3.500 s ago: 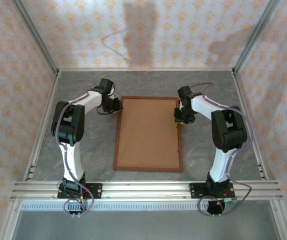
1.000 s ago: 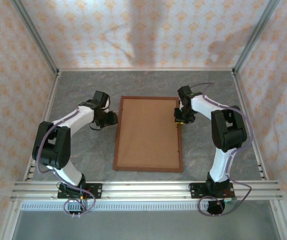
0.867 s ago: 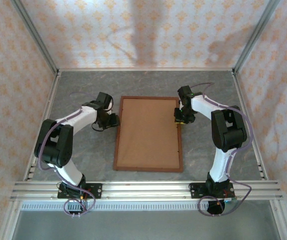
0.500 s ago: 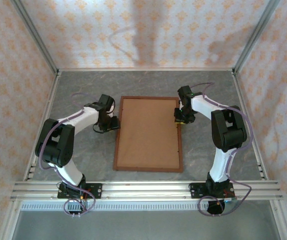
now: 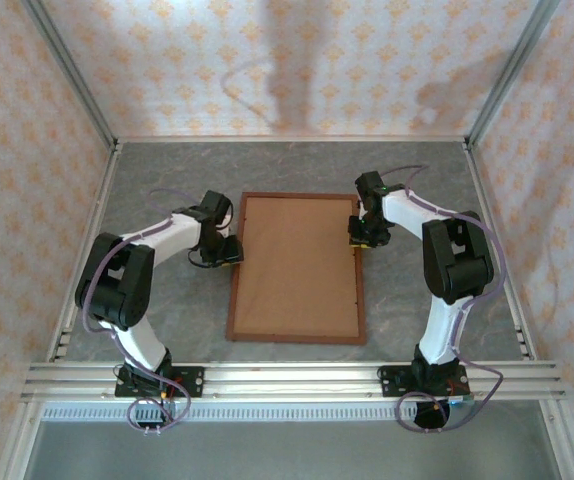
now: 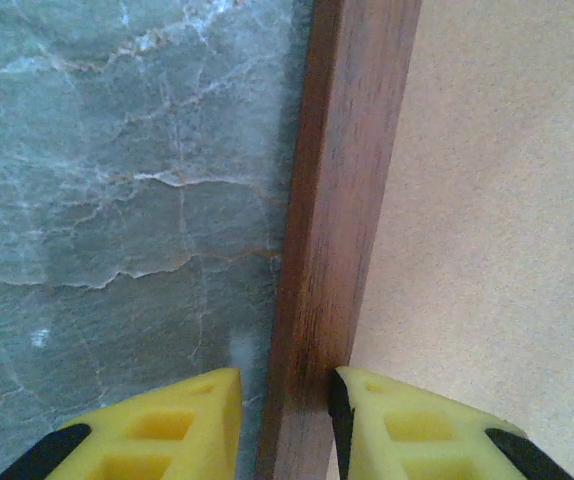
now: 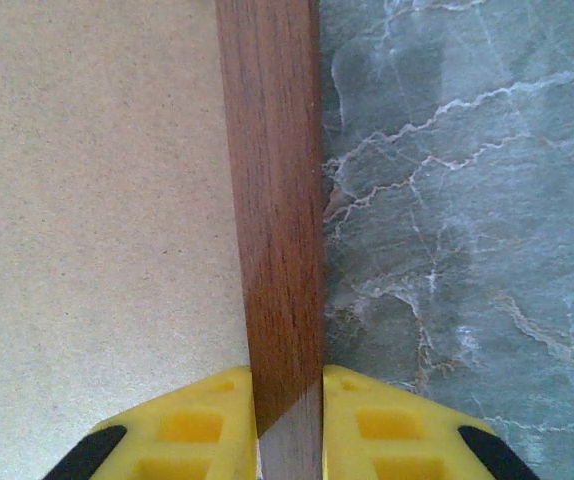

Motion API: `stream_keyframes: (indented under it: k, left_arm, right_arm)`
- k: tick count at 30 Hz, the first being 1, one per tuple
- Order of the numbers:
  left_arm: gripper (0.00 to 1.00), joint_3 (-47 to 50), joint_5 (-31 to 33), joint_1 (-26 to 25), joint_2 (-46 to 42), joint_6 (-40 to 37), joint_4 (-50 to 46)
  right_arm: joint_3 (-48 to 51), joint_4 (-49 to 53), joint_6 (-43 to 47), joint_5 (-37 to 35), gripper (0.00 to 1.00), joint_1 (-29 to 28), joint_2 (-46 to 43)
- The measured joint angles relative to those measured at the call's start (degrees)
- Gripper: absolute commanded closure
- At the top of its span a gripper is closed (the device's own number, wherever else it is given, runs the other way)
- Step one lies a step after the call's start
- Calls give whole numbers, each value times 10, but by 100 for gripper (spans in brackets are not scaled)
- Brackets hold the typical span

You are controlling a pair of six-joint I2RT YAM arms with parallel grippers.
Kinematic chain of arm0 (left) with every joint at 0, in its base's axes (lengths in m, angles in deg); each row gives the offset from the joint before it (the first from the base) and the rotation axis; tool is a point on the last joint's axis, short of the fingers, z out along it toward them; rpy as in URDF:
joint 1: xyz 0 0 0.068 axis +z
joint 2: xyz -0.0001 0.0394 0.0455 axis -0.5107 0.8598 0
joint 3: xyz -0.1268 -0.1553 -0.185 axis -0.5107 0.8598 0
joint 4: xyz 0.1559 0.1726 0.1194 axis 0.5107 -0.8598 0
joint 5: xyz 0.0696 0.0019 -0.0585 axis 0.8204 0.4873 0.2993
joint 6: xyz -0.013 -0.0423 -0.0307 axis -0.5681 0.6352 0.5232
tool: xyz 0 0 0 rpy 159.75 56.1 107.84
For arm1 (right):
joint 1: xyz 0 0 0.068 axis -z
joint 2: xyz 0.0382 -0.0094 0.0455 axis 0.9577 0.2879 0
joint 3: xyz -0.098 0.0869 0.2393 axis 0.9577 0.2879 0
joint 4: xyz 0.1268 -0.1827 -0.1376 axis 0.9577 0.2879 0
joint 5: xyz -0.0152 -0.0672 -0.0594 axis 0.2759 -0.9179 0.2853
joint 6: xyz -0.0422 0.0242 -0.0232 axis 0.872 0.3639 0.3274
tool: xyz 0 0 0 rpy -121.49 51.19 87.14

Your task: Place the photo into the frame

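**Both grippers on the frame's long rails**

The thin reddish-brown wooden rectangular frame (image 5: 297, 339) lies flat mid-table on the grey marbled table (image 5: 297, 170), with its plain brown cardboard backing board (image 5: 297, 265) facing up. At the frame's 2 o'clock, the right gripper (image 7: 287, 385) pinches the rail. At 9 o'clock, the left gripper (image 6: 285, 385) straddles the rail, with one yellow finger (image 6: 407, 430) touching it and the other a sliver off.

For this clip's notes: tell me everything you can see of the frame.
The frame is a large rectangle of thin reddish-brown wood moulding with visible grain. It lies flat on the grey marbled table between the arms, its long sides running away from their bases. A plain tan board fills its opening. The right gripper is clamped on the right rail from both sides. The left gripper straddles the left rail, touching its inner side, with a small gap at its outer side.
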Motion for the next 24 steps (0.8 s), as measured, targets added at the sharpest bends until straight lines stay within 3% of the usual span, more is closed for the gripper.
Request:
stream_keyframes:
  k: [11, 24]
  left_arm:
    - [69, 0, -4, -9, 6, 0, 9]
    - [67, -23, 51, -47, 30, -9, -2]
  right_arm:
    - [-1, 1, 0, 0, 81, 0, 1]
    - [-2, 1, 0, 1, 81, 0, 1]
